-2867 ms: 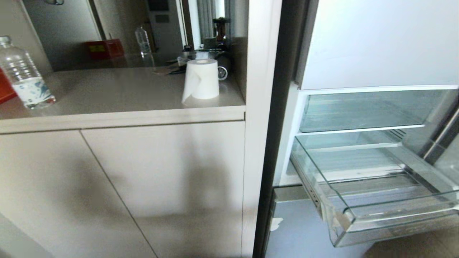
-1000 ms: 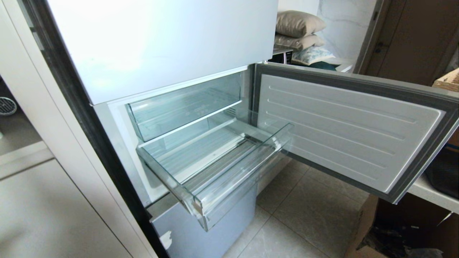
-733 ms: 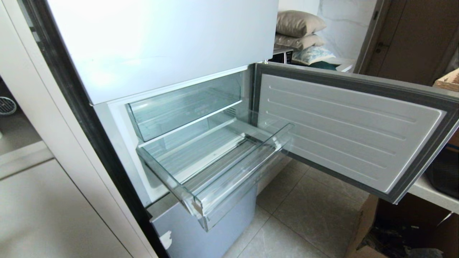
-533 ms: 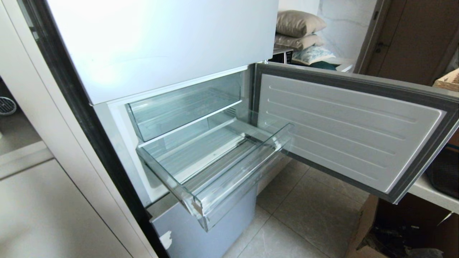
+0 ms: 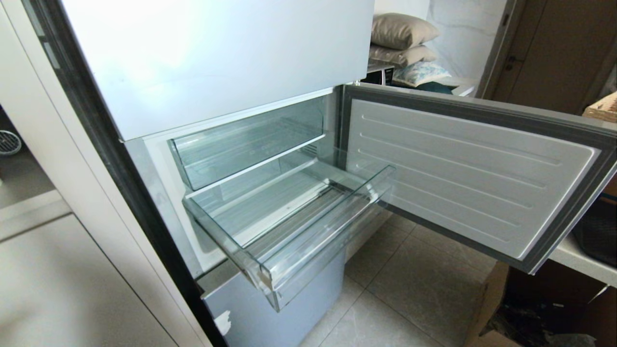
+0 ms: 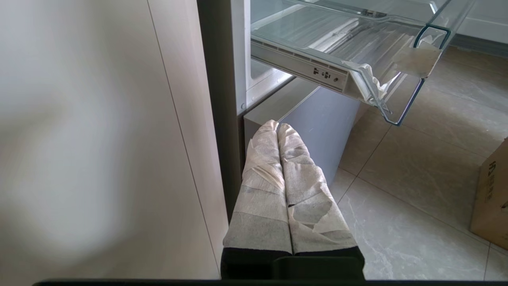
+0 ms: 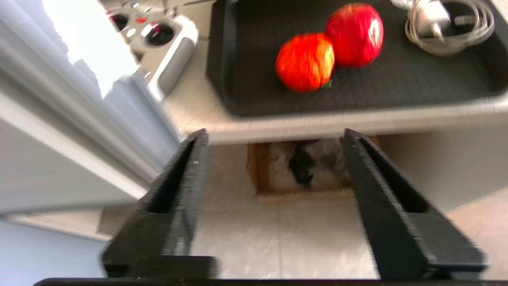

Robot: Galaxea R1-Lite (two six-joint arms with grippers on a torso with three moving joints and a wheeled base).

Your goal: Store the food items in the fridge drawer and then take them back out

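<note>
R gripper (image 7: 274, 137) stood wide, holding nothing, short of the black tray (image 7: 246, 91) on a pale ledge. L gripper (image 6: 278, 127) was pinched shut, parked low by the fridge. On the tray: 2 food items, touching, an orange-red fruit (image 7: 304, 62) and, farther, a red one (image 7: 354, 34). Prob. firm, smooth, light, apt to roll; grip across the widest part. One fridge drawer (image 5: 270, 270), pulled out, empty.
</note>
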